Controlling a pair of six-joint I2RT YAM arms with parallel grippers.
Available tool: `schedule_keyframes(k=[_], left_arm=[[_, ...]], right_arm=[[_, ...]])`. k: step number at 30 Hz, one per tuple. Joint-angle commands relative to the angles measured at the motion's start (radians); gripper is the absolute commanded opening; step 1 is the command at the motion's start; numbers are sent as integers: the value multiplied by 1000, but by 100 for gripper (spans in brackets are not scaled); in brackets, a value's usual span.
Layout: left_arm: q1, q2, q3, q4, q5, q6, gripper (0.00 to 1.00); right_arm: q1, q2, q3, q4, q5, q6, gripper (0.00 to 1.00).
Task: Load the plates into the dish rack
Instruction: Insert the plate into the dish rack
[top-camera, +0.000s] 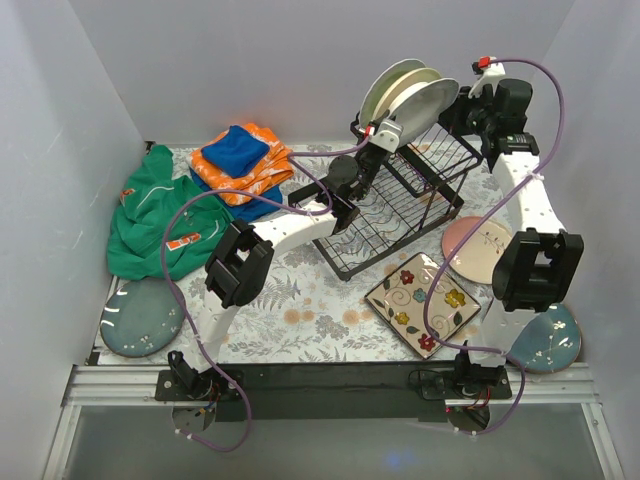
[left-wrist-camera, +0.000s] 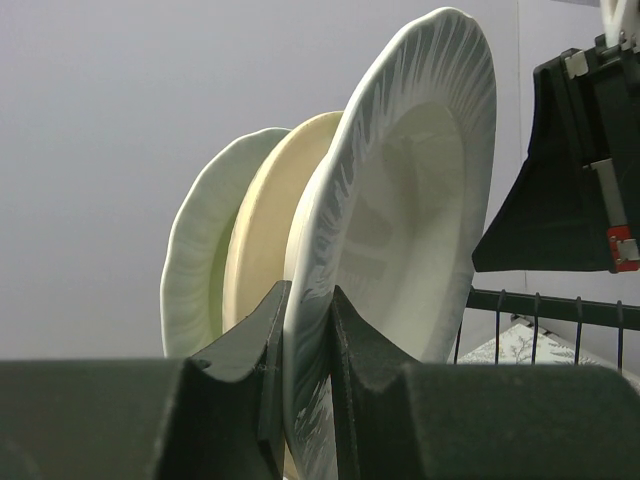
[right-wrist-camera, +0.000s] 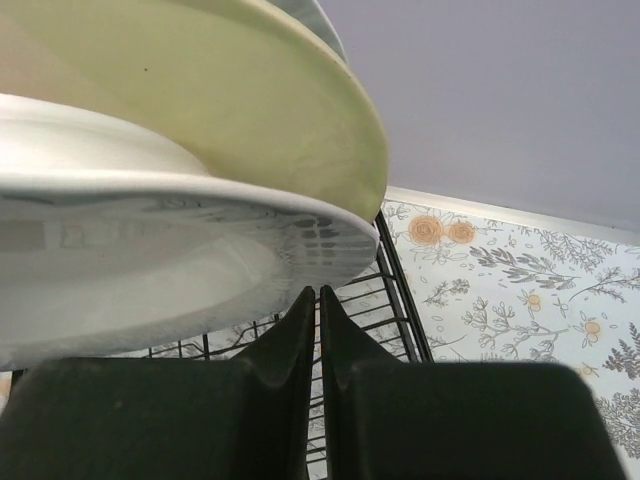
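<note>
Left jaws clamped on white plate (left-wrist-camera: 400, 200) rim, plate upright on rack (top-camera: 400, 190) beside cream plate (left-wrist-camera: 262, 230); right jaws together, empty, just beside white plate.

The top external view looks down from above the near edge over the whole table (top-camera: 300, 320), while both wrist views sit close against the upright plates (top-camera: 408, 92) in the far-right dish rack (top-camera: 385, 225), the left seeing them nearly edge-on, the right beneath their rims.
</note>
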Motion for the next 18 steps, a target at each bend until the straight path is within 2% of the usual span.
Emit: schedule_keyframes(k=[1, 18], left_arm=[[4, -46, 69, 174, -38, 8, 0], [3, -27, 75, 152, -18, -23, 0]], right_arm=[[10, 21, 64, 62, 25, 31, 8], [18, 79, 116, 62, 17, 63, 8]])
